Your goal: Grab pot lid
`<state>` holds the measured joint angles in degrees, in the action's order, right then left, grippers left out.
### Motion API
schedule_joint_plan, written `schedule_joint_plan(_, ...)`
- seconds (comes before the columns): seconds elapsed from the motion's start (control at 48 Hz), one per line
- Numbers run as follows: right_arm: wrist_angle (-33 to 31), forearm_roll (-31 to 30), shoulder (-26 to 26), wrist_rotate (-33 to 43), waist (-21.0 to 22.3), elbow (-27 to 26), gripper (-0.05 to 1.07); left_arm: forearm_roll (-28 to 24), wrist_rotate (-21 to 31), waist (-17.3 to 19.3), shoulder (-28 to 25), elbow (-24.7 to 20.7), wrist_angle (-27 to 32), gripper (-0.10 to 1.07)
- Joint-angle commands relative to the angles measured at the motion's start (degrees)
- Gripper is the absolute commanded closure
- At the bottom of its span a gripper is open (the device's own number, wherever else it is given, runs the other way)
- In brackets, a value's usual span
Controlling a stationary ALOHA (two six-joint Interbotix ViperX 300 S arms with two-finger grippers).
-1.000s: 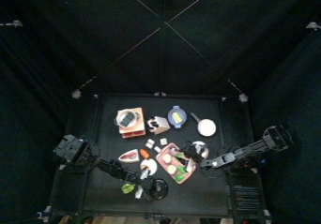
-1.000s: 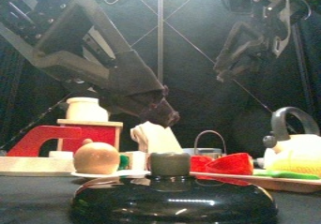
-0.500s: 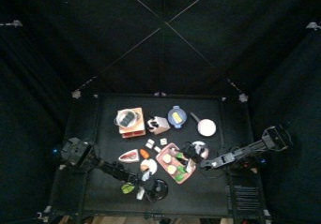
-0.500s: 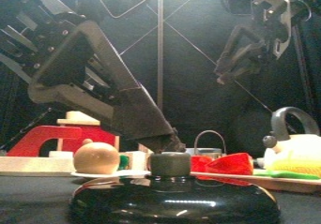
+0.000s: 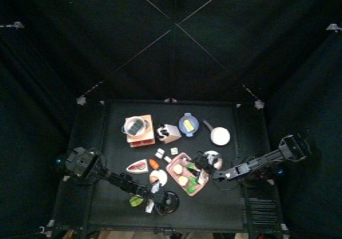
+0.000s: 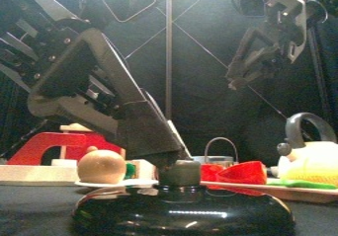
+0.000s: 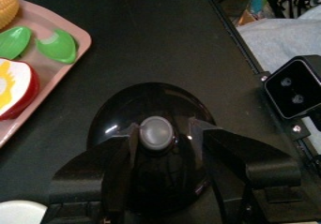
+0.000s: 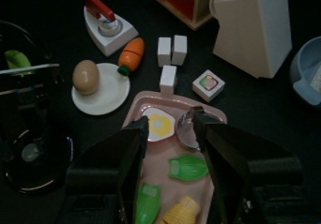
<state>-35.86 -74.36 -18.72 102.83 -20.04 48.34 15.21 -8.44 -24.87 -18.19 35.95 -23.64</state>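
Observation:
The black domed pot lid [image 6: 180, 211] lies at the table's front edge, with a grey knob [image 6: 179, 171] on top. It also shows in the top view [image 5: 168, 204] and the left wrist view [image 7: 156, 162]. My left gripper [image 7: 170, 137] is open, its jaws down on either side of the knob [image 7: 156, 129] without closing on it. In the front view the left gripper [image 6: 168, 159] reaches right down to the knob. My right gripper [image 8: 182, 139] is open and empty above the pink tray [image 8: 175, 167] of toy food, away from the lid.
A white plate [image 8: 75, 98] with a tan ball stands left of the lid. A white kettle [image 6: 311, 159] with a black handle stands to the right. A knife block [image 8: 257, 26], a red toy [image 6: 53, 147], a blue bowl [image 5: 191, 124] and a white dish [image 5: 221, 136] stand further back.
My left arm has come down, bringing its gripper to the lid's knob. The right arm has not moved.

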Motion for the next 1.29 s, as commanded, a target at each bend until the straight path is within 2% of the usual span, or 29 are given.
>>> schedule_joint_plan(0.0,0.00,-0.26,-0.53,0.18,0.00,-0.53,0.23,0.18,0.00,0.18,0.62,-1.14,-0.18,0.13)
schedule_joint_plan(0.5,-0.09,-0.26,-0.44,0.18,0.00,-0.44,0.23,0.44,0.00,0.18,-0.44,-1.49,-0.26,0.14)
schedule_joint_plan(0.938,0.00,-0.26,-0.26,0.18,0.00,-0.62,0.23,0.44,0.00,0.18,0.09,-1.49,-0.18,0.34)
schedule_joint_plan(1.271,0.00,-0.26,-0.18,0.18,0.00,-0.62,0.23,0.26,-0.09,0.18,2.29,-1.14,-0.18,0.35)
